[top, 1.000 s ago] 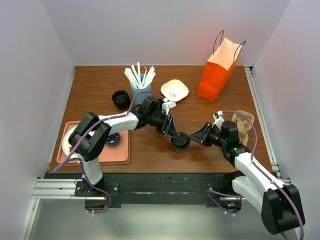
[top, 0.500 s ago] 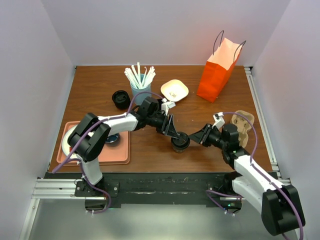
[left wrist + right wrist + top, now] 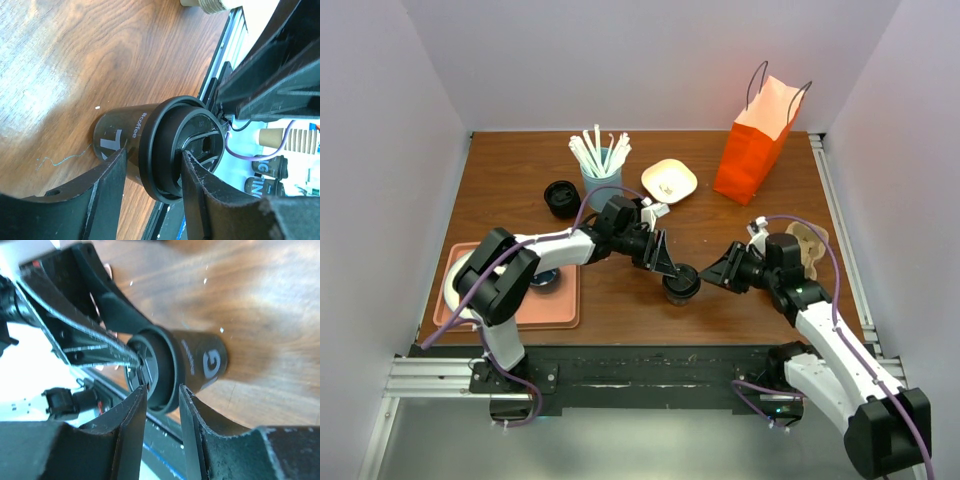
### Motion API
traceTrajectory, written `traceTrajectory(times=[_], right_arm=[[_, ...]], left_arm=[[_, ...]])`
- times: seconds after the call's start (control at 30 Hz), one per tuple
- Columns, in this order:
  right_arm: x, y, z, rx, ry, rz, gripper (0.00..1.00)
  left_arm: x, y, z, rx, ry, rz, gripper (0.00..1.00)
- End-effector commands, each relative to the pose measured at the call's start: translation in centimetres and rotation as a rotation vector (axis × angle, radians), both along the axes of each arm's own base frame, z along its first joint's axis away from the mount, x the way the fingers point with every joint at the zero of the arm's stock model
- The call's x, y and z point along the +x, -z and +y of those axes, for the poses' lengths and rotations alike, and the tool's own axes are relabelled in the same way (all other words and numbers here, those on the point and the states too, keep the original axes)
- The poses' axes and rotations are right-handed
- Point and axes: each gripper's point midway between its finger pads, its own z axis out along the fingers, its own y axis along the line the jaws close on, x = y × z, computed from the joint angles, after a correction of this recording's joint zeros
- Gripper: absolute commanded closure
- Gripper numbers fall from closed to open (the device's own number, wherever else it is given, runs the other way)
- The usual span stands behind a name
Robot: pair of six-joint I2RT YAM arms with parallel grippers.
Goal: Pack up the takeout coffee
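Wrist cams: L hand (image 3: 152, 165) clamps takeout coffee (image 3: 150, 131); R hand (image 3: 162, 390) straddles lid (image 3: 156, 365), grip unclear.

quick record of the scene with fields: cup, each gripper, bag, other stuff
cup: takeout coffee, upright, lidded, between the two grippers
left: left gripper closed on the cup at its lid
right: right gripper, fingers flank the lid rim; grip unclear
bag: orange paper bag, upright, far right, apart from the cup
other: straw tumbler, cardboard carrier, pink tray
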Motion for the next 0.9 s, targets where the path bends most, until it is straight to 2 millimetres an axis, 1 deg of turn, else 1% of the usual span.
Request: traceTrajectory(times=[0.0,0.07,0.13,0.4,0.43,0.57,0.63,0.67,0.73,0.77,0.83,0.87], right_arm=[[-2.2,0.3,1.0,0.059,-0.086,0.052,0.62],[-2.4,0.4,1.2,0.069,-0.103,0.059,0.61],[-2.6,0.9,1.2,0.065,-0.106,0.072,0.61],[-2.2,1.9,0.9,0.046,-0.084,0.072,0.64],[-2.0,1.9,1.0,0.054,-0.088,0.064,0.65],[-2.2,3.1,1.0,0.049,-0.083,0.088,0.66],[-2.0,3.2,0.9,0.044,-0.071,0.077,0.68],[-2.0,3.5,0.7,0.041,-0.061,0.083,0.69],[-1.6,3.5,0.8,0.049,-0.049,0.054,0.71],[-1.9,4.3,0.7,0.057,-0.033,0.079,0.72],[-1.9,4.7,0.7,0.07,-0.019,0.072,0.75],[-2.3,5.7,0.5,0.068,-0.006,0.097,0.76]], left_arm=[[-4.5,13.2,9.1,0.558,-0.074,0.131,0.51],[-4.5,13.2,9.0,0.559,-0.073,0.133,0.51],[-4.5,13.2,8.9,0.558,-0.073,0.133,0.51],[-4.7,13.3,8.9,0.565,-0.067,0.134,0.51],[-4.7,13.3,8.8,0.564,-0.068,0.133,0.51],[-4.7,13.2,8.8,0.564,-0.066,0.133,0.51],[-4.7,13.2,8.8,0.564,-0.066,0.133,0.51],[-4.8,13.3,8.7,0.565,-0.063,0.136,0.51],[-4.8,13.3,8.7,0.566,-0.064,0.135,0.51],[-4.9,13.4,8.8,0.568,-0.062,0.136,0.51],[-4.9,13.5,8.8,0.571,-0.061,0.14,0.52],[-5.0,13.5,8.8,0.572,-0.061,0.141,0.52]])
